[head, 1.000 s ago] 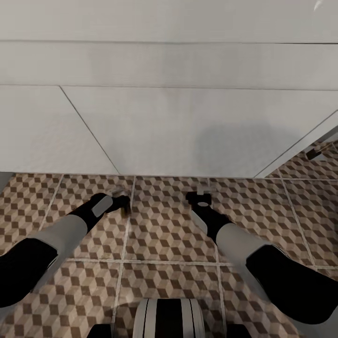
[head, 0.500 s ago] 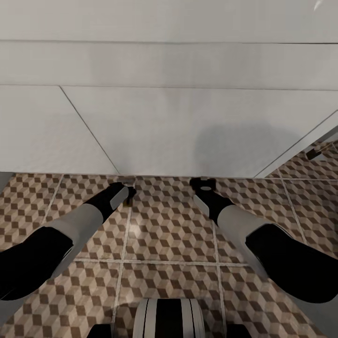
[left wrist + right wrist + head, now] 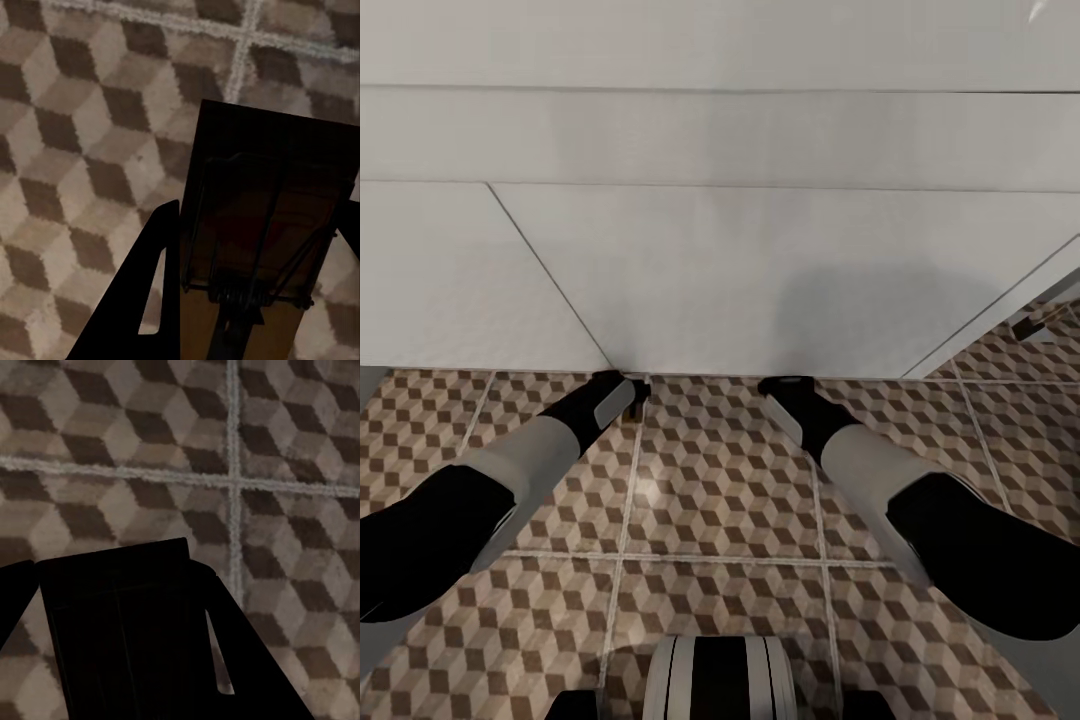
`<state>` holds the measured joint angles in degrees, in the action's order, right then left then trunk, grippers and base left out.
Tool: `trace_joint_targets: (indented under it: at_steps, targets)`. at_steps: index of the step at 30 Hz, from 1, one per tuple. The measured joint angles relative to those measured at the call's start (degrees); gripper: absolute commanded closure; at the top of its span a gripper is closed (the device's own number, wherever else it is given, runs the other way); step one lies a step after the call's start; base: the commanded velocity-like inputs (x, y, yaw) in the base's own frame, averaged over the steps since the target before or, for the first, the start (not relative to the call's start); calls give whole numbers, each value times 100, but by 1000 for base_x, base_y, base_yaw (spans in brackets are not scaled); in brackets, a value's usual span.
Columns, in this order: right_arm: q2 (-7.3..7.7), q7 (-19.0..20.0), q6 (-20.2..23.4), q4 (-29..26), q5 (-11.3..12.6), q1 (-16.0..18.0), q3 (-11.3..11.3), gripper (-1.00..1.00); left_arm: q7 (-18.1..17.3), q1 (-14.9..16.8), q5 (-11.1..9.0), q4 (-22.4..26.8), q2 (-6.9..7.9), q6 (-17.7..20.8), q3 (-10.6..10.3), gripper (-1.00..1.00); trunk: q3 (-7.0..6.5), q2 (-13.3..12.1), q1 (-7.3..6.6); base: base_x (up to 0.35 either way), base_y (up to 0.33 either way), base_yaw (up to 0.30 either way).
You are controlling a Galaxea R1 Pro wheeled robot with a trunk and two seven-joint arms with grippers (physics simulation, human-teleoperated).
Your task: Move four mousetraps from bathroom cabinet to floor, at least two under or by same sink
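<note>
My left gripper is shut on a mousetrap, a dark brown slab with wire metal parts, held flat just above the cube-patterned bathroom floor. The right gripper is shut on a second mousetrap, which reads as a plain dark slab between its fingers. Both grippers hang low over the tiles, right at the foot of a wide white unit. In the left wrist view a grout crossing lies just beyond the trap. The cabinet and the sink's tap are out of view.
The white unit spans the whole far side as a wall in front of both arms. At its right end the tiled floor continues past a small dark object that I cannot make out. My own base sits at the near edge.
Both arms have stretched forward, carrying the grippers and their traps from mid-tile to the foot of the white unit. The view itself has not shifted.
</note>
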<state>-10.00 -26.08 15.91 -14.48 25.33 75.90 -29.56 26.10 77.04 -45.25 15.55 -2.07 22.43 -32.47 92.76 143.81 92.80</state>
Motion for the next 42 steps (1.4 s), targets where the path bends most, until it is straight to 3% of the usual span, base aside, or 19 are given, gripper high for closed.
trace_joint_targets:
  at_steps: [19, 23, 32, 42]
  targets:
    - [0, -32, 35, -72, 5, -34, -16, 100, -7, -27, -27, 21, 17, 29, -48, 100, 1, 0, 1, 0, 0, 0]
    - [4, -31, -43, -189, 82, -77, 9, 100, -8, -103, -2, 145, 41, 13, -54, 100, 2, 0, 2, 0, 0, 0]
    - [22, -53, -144, -143, 190, -65, 36, 100, -5, -113, 16, -69, 60, -27, -24, 100, 2, 0, 1, 15, 0, 0]
    - [3, -60, -165, -386, 133, -517, 25, 100, -10, -340, 13, -72, 72, -33, -50, 100, 2, 1, 0, 143, 0, 0]
